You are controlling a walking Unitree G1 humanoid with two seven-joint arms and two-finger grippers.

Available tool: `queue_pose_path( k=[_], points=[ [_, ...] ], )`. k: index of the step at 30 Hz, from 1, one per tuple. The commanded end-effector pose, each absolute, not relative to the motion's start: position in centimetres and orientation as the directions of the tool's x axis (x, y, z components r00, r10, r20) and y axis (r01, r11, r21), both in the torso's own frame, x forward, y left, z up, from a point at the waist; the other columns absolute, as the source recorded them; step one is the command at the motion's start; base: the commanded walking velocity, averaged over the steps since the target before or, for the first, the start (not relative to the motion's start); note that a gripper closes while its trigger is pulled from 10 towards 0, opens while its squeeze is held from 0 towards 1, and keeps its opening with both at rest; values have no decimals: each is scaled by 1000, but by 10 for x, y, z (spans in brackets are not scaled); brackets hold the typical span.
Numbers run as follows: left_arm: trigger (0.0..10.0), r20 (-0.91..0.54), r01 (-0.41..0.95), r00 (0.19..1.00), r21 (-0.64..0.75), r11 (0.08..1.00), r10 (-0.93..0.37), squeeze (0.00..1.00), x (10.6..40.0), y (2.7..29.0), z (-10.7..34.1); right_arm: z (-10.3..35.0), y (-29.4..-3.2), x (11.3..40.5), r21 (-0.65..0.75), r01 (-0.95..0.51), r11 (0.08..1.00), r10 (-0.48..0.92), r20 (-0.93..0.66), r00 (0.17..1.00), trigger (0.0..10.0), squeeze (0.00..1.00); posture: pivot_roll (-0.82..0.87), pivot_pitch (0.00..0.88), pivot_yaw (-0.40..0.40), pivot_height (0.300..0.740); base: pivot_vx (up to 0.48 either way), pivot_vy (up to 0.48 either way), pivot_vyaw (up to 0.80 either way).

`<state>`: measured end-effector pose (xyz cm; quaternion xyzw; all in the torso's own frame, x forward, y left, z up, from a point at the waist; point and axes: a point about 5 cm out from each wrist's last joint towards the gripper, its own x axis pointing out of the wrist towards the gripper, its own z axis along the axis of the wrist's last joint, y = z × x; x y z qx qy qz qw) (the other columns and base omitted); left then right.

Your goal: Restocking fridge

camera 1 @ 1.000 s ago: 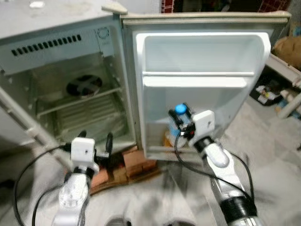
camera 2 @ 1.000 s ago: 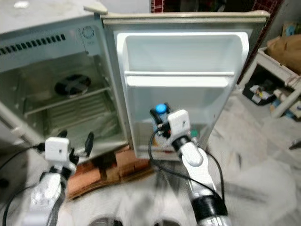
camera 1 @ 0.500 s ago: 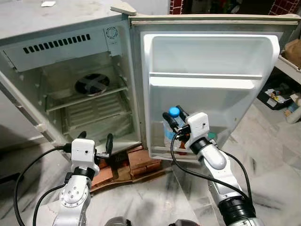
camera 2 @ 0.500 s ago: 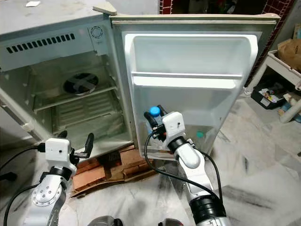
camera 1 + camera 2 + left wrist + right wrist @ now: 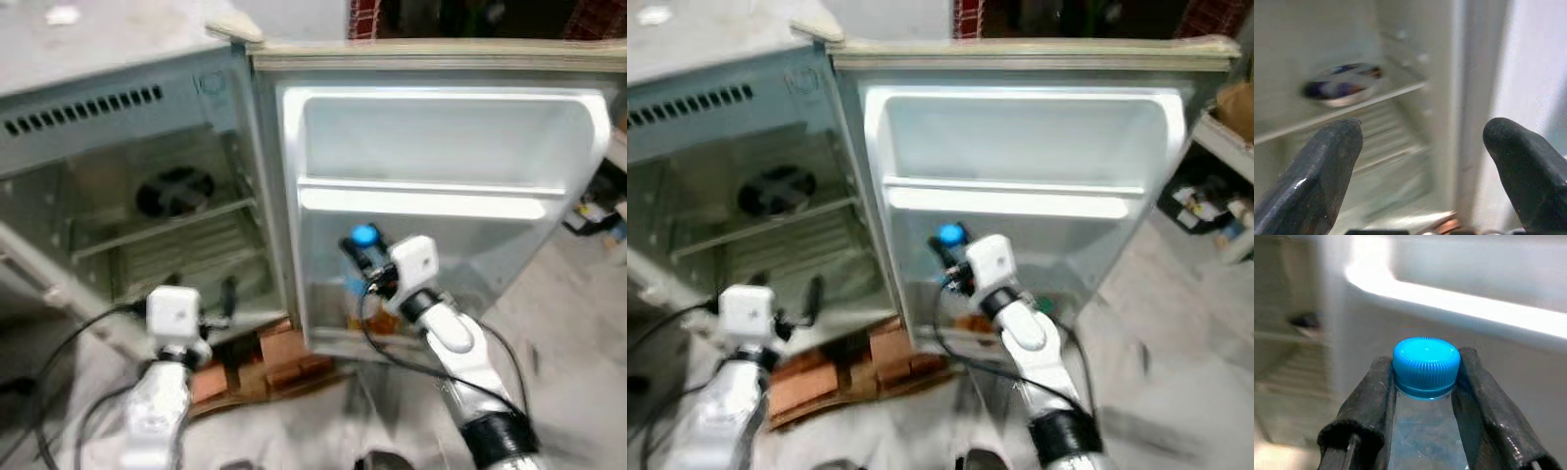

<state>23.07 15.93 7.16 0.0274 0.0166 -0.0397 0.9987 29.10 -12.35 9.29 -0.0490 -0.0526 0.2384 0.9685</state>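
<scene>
A small white fridge [image 5: 118, 117] stands with its door [image 5: 441, 196] swung wide, showing the moulded door shelves. My right gripper [image 5: 366, 257] is shut on a clear water bottle with a blue cap [image 5: 1425, 363], held in front of the door's lower part; both fingers [image 5: 1369, 401] press the bottle's neck just under the cap. My left gripper [image 5: 201, 294] is open and holds nothing, low in front of the fridge's main compartment; its black fingertips [image 5: 1327, 161] point at the wire shelves [image 5: 1376, 142].
Bricks and cardboard [image 5: 274, 357] lie under the fridge's front. A round packaged item [image 5: 174, 191] sits on the fridge's shelf. Clutter and a white rack [image 5: 1215, 206] stand at the right. The floor is pale marble.
The camera has shifted and the picture is now blurred. My right gripper with the bottle sits slightly higher against the door. The left gripper has moved too.
</scene>
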Motion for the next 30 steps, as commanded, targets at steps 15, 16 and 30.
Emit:
queue_pose_path(
  k=[15, 16, 30],
  points=[
    [10000, -60, 24, 998, 76, 997, -20, 0, 214, 173, 67, 104, -111, 292, -119, -487, 865, 500, 134, 855, 10000, 0, 27, 94, 17, 740, 0, -60, 0],
    [10000, -60, 23, 998, 75, 997, -19, 0, 213, 172, 67, 104, -111, 292, -119, -489, 864, 502, 134, 854, 10000, 0, 31, 91, 13, 740, 0, -390, 0],
    [10000, -61, 0, 998, 60, 998, 4, 0, 212, 173, 66, 99, -110, 287, -88, -534, 841, 541, 104, 834, 10000, 0, 26, 94, 13, 740, 0, -153, 0]
  ],
)
